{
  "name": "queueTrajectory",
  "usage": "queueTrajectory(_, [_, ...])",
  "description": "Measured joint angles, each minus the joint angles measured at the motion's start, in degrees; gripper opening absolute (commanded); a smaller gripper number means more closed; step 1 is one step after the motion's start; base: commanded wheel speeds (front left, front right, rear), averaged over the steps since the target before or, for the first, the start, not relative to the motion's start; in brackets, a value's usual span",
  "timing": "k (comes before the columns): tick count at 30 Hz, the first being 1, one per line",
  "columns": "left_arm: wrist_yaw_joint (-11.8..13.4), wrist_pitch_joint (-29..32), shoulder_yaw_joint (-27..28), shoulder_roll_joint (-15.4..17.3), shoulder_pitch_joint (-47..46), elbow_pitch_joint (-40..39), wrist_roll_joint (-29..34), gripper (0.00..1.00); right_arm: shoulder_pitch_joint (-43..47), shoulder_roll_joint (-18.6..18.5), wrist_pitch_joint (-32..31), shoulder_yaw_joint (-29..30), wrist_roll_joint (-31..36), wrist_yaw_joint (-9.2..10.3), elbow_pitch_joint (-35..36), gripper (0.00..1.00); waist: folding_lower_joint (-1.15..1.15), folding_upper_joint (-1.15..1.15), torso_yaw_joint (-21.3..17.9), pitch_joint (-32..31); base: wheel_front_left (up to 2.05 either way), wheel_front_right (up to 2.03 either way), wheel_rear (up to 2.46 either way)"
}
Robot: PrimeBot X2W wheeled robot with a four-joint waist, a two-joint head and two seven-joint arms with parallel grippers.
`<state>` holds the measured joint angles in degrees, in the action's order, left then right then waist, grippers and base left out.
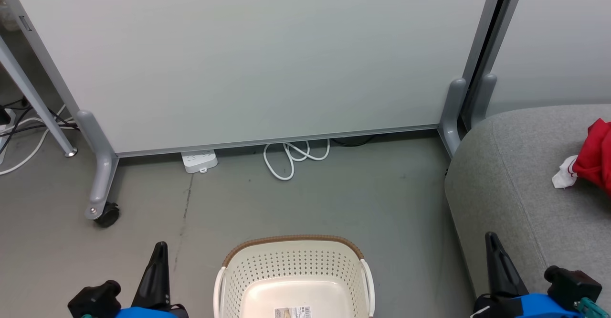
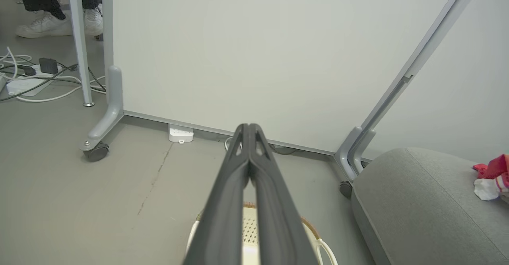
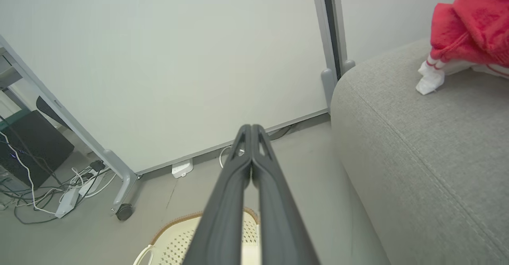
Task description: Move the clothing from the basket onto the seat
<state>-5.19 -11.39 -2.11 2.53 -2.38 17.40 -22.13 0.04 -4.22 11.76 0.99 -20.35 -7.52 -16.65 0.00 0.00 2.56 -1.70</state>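
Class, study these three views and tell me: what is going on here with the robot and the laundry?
Nothing is being handled right now. The left gripper and right gripper are both shut and empty, held either side of the basket. The part of the basket in view holds no garments. The red clothing lies on the grey seat to the robot's right.

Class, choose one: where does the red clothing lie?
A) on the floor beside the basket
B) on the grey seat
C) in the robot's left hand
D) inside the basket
B: the red clothing lies on the grey seat, and the basket has a bare visible bottom.
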Motion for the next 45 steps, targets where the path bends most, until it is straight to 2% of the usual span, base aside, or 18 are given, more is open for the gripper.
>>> queueTrajectory(22, [-0.52, 5.00, 2.24, 0.00, -0.54, -1.01, -20.05, 0.00, -1.29, 0.37, -5.17, 1.46, -20.62, 0.01, 0.81, 0.00, 0.00, 0.00, -0.49, 0.36, 0.00, 0.00, 0.00])
queueTrajectory(45, [-1.02, 9.31, 4.32, 0.02, -1.36, -1.75, -36.45, 0.00, -2.84, 0.66, -9.49, 2.85, -37.46, 0.01, 1.33, 0.00, 0.00, 0.00, -1.01, 0.74, 0.00, 0.00, 0.00])
